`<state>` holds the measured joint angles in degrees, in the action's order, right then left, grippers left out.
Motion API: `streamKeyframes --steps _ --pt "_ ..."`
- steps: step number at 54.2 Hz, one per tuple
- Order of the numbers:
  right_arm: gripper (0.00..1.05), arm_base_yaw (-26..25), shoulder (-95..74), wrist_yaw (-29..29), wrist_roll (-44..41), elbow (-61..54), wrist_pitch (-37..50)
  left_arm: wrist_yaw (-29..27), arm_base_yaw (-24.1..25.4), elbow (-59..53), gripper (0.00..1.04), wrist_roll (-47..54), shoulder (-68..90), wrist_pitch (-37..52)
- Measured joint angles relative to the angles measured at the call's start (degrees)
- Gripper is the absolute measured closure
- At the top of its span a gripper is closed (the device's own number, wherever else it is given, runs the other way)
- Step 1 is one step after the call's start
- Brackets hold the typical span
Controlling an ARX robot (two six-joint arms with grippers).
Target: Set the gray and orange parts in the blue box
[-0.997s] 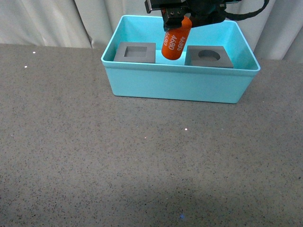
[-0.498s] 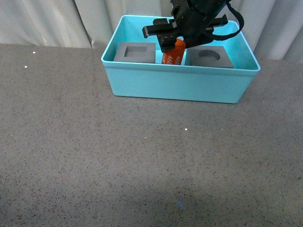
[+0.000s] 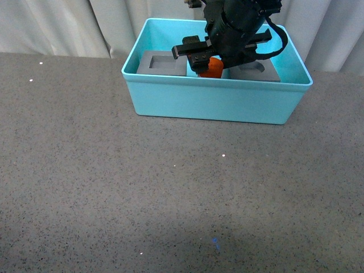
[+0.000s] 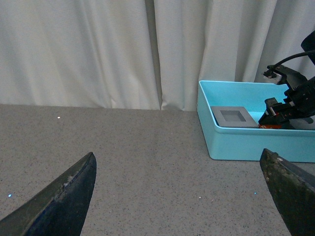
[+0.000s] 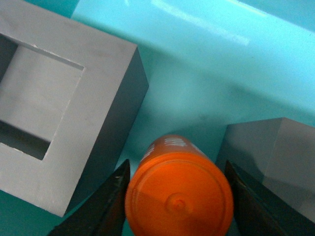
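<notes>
The blue box (image 3: 210, 102) stands at the back of the table. Inside it on the left lies the gray cube with the square recess (image 3: 161, 61) (image 5: 54, 123) (image 4: 234, 117). The other gray cube (image 3: 263, 70) (image 5: 278, 157) sits on the right, mostly hidden by the arm. My right gripper (image 3: 211, 63) (image 5: 178, 196) is down inside the box between the two cubes, shut on the orange cylinder (image 3: 212, 68) (image 5: 178, 194), whose lower part is behind the box's front wall. My left gripper (image 4: 182, 196) is open over bare table, well left of the box.
White curtains (image 3: 57, 25) hang behind the dark speckled tabletop (image 3: 170, 193). The box's front wall and rim (image 4: 256, 130) stand between the table's open area and the parts.
My right gripper has come down with the orange cylinder from above the box's rim to deep between the two gray cubes. The cubes and the box have not moved.
</notes>
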<state>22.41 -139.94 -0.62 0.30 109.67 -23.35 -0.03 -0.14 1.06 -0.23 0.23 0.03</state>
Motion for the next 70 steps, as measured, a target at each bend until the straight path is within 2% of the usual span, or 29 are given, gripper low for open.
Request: streamKeyframes --steps 6,12,23,36,47,50,52,56,60,67,70 --pt "0.26 0.0 0.8 -0.4 0.9 -1.5 2.3 0.0 0.0 0.0 0.07 0.0 0.0 0.0" --pt "0.08 -0.5 4.0 -2.0 3.1 -5.9 6.6 0.0 0.0 0.0 0.07 0.0 0.0 0.0" --pt "0.10 -1.9 16.7 0.2 6.1 -18.6 17.3 0.0 0.0 0.0 0.07 0.0 0.0 0.0" --pt "0.10 -3.8 37.0 9.8 5.1 -41.1 32.6 0.0 0.0 0.0 0.07 0.0 0.0 0.0" --pt "0.10 -7.2 48.7 17.9 1.7 -56.8 34.9 0.0 0.0 0.0 0.07 0.0 0.0 0.0" --pt "0.10 -8.2 51.9 21.0 -0.9 -62.5 39.5 0.0 0.0 0.0 0.07 0.0 0.0 0.0" --pt "0.13 -8.9 52.7 20.1 -1.0 -65.6 45.2 0.0 0.0 0.0 0.07 0.0 0.0 0.0" --pt "0.27 -10.7 54.9 13.0 -0.9 -75.0 64.5 0.0 0.0 0.0 0.07 0.0 0.0 0.0" --pt "0.39 -11.8 57.2 11.0 -0.9 -81.2 74.6 0.0 0.0 0.0 0.07 0.0 0.0 0.0" --pt "0.59 -13.4 62.2 9.4 -0.9 -87.2 78.4 0.0 0.0 0.0 0.07 0.0 0.0 0.0" --pt "0.71 -14.4 64.9 8.6 -0.9 -90.2 78.6 0.0 0.0 0.0 0.07 0.0 0.0 0.0"
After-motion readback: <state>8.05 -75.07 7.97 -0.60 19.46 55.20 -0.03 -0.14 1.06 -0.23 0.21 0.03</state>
